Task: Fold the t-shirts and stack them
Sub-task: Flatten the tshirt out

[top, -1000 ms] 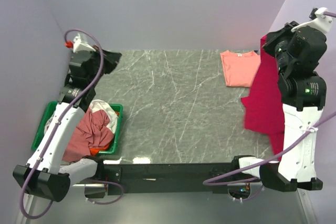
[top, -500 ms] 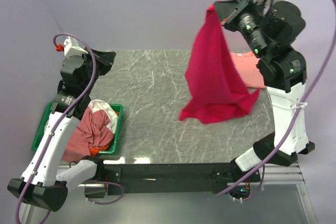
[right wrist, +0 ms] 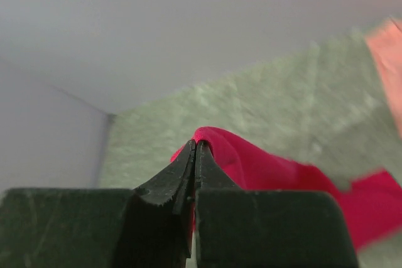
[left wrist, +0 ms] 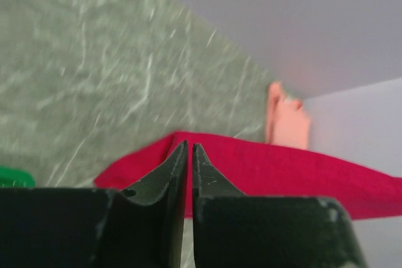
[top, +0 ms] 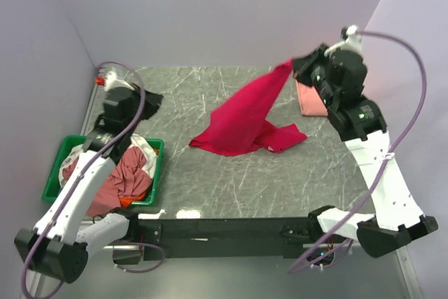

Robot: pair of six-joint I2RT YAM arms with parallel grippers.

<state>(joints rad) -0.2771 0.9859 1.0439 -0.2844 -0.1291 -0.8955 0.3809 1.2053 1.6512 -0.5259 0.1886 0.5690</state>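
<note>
While the right gripper [top: 292, 64] pinches the unfolded crimson t-shirt [top: 241, 120], one salmon t-shirt [top: 309, 99] lies folded; other t-shirts [top: 129, 176] fill the tray [top: 53, 185].

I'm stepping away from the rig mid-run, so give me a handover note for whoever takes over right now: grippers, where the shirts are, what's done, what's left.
Right gripper: shut on an edge of the crimson t-shirt, whose lower part lies crumpled mid-table.
Left gripper: nearly shut, empty, over the far-left corner.
Salmon-pink t-shirt: folded, far right.
Green tray, near left: heap of t-shirts, unfolded.
Done: one shirt folded.
Left: spread, fold and stack the crimson one, then work through the heap.
</note>
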